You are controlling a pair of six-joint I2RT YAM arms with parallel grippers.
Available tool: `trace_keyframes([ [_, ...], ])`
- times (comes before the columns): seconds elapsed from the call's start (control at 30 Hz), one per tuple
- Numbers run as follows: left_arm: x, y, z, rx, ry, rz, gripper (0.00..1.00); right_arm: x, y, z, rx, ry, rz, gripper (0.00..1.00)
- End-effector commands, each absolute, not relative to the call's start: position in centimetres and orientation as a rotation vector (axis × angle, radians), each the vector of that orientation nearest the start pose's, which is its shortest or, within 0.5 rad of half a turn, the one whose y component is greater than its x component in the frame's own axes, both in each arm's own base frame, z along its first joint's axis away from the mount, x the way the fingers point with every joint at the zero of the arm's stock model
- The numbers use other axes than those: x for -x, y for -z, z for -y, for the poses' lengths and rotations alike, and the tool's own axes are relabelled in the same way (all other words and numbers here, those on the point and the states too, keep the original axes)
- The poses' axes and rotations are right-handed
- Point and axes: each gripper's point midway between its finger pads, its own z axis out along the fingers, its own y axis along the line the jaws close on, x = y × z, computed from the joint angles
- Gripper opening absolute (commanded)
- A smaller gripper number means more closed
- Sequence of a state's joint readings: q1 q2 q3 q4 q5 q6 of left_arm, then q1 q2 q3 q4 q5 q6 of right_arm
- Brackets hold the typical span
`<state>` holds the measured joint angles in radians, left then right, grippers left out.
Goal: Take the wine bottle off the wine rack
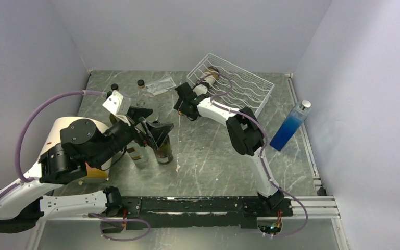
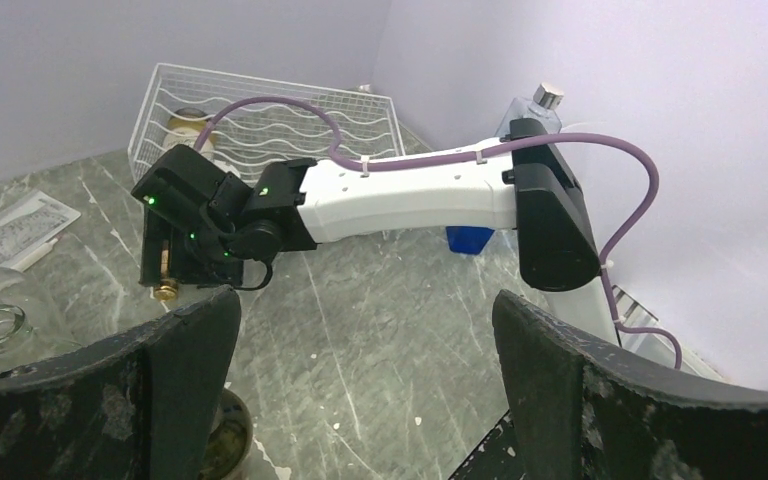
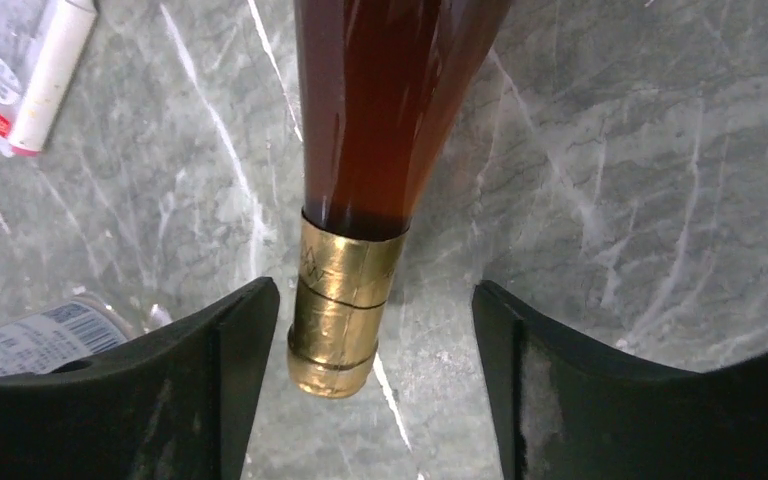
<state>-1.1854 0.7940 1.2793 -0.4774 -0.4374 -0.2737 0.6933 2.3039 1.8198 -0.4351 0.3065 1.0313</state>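
Two right fingers point(image 3: 215, 375) are standing spread on either side of the wine bottle point(image 3: 390, 110) neck. Its gold foil cap point(image 3: 345, 300) is lying between them, just beside one finger and apart from the other, above the desk point(image 3: 640, 150). Beyond these fingers, the bottle's far end is resting in the white wine rack point(image 1: 239, 86). Left fingers point(image 2: 160, 390) are gaping wide, well apart from the rack, pinching nothing.

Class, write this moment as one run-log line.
right gripper: open, astride wine bottle neck | wine bottle: on wine rack | left gripper: open, empty
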Motion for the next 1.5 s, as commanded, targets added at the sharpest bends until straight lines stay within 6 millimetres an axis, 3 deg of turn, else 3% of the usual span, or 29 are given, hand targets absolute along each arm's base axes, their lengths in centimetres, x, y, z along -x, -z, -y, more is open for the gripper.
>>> trace_keyframes([
  [0.0,-15.5,-42.8,22.2,-0.386,0.827,-1.586,1.00,-47.2,-3.6,-36.4,-0.545,-0.415,-2.344,0.70],
  [0.2,-15.4,-43.1,22.4,-0.373,0.849,-1.589,0.99,-46.9,-2.0,-36.2,-0.541,-0.407,-2.358,0.54],
  [0.53,-15.5,-43.4,23.8,-0.383,0.875,-1.595,0.98,-44.5,-3.9,-35.2,-0.490,-0.482,-2.351,0.21],
  [0.7,-15.7,-43.1,24.8,-0.399,0.876,-1.605,0.98,-41.1,-5.8,-34.3,-0.451,-0.541,-2.373,0.09],
  [0.83,-15.9,-42.9,25.4,-0.408,0.875,-1.603,0.98,-37.6,-7.0,-32.0,-0.430,-0.538,-2.374,0.01],
  [1.03,-16.3,-42.5,26.8,-0.438,0.868,-1.597,0.98,-34.7,-7.8,-30.0,-0.381,-0.535,-2.346,0.00],
  [1.27,-16.4,-42.3,27.7,-0.465,0.867,-1.606,0.98,-34.0,-5.0,-29.9,-0.286,-0.471,-2.428,0.00],
  [1.47,-16.4,-41.8,26.9,-0.439,0.858,-1.614,0.98,-31.1,-2.1,-30.7,-0.214,-0.521,-2.544,0.00],
])
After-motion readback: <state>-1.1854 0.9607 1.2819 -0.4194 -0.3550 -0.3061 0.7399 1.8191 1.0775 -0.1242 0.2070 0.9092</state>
